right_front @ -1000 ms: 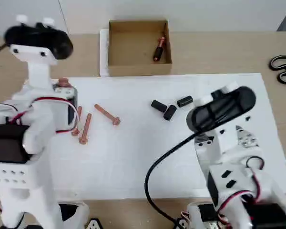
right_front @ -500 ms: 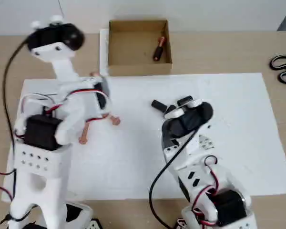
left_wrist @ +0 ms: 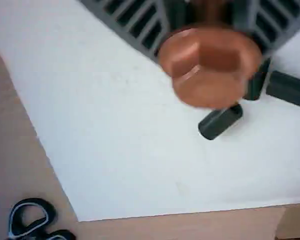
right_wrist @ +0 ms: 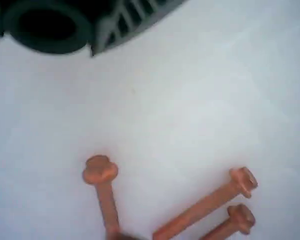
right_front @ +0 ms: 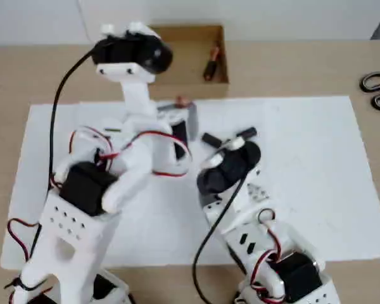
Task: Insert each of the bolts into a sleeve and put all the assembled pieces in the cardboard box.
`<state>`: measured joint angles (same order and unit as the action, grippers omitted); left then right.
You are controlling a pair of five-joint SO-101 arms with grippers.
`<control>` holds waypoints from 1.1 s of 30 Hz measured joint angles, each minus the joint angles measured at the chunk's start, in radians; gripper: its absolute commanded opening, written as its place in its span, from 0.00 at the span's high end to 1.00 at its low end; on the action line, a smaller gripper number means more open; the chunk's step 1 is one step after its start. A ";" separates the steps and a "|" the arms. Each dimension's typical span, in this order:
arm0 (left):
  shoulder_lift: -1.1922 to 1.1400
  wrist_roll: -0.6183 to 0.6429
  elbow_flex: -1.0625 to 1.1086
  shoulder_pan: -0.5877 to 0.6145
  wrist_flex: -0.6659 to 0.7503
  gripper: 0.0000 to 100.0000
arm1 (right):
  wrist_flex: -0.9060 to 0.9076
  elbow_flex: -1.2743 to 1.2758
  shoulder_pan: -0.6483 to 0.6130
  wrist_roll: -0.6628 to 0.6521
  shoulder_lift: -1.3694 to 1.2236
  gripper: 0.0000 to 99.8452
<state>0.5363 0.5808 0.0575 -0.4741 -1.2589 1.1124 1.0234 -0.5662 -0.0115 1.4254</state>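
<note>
High view: the left end effector pinched a copper hex-head bolt close to the right end effector, short of the brown cardboard box. Arms this crowded could knock together.
Left wrist view: three loose black sleeves lay on the white paper sheet below the bolt. A sweep could scatter them.
Right wrist view: the end effector was closed on a black cylindrical sleeve. A skewed bolt might push it out.
</note>
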 measured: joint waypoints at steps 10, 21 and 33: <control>0.000 0.046 0.138 0.000 0.133 0.99 | -0.218 0.121 -0.003 0.000 0.000 1.00; 0.215 0.012 0.519 0.000 0.446 0.99 | -0.245 0.124 -0.005 0.080 0.000 1.00; 0.247 0.012 0.577 -0.008 0.486 0.99 | -0.245 0.124 -0.029 0.081 0.000 1.00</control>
<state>0.7833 0.5930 0.6345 -0.4818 -0.7725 0.8669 1.1477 -0.5953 0.0698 1.4254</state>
